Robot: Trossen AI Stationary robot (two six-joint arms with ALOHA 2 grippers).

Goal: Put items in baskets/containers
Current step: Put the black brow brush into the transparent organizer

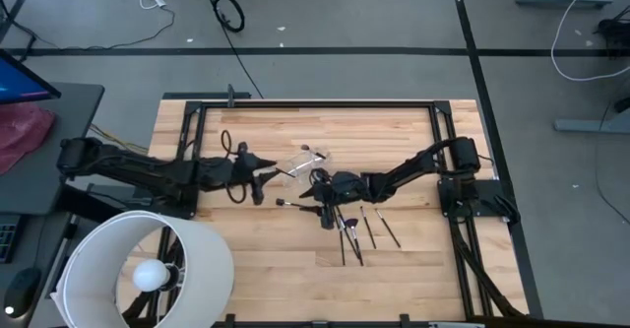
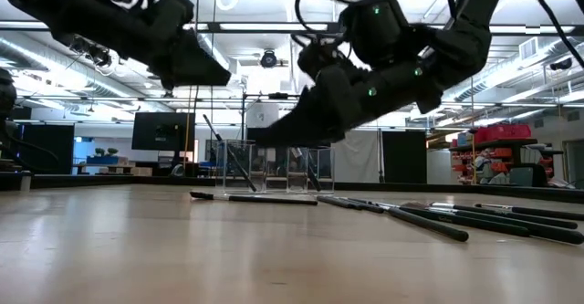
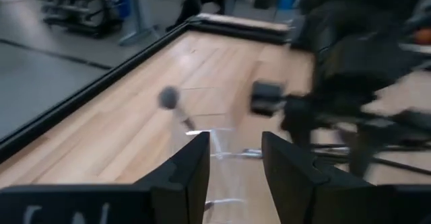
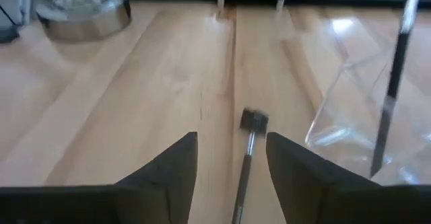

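1. While both arms are reached toward the middle of the wooden table (image 1: 256,259), the left pincer (image 3: 234,167) is seen with its fingers parted and nothing between them.
2. Just beyond the left pincer, the clear plastic cup (image 1: 313,161) is found standing near the table's centre; a brush (image 3: 176,108) with a round dark tip is seen leaning out of it in the left wrist view.
3. In the low view the cup (image 2: 274,167) is shown upright, with two thin dark handles slanting inside it.
4. The right pincer (image 4: 231,158) is held low over the table just beside the cup, its fingers spread apart and not closed on anything.
5. Between those fingers, but untouched by them, one brush (image 4: 246,157) is seen lying flat on the wood, its dark tip pointing away from the wrist.
6. Near the right pincer, a group of loose brushes (image 1: 359,234) is left lying on the table, apart from the cup.
7. A large white lampshade (image 1: 138,269) is seen at the table's near left corner.
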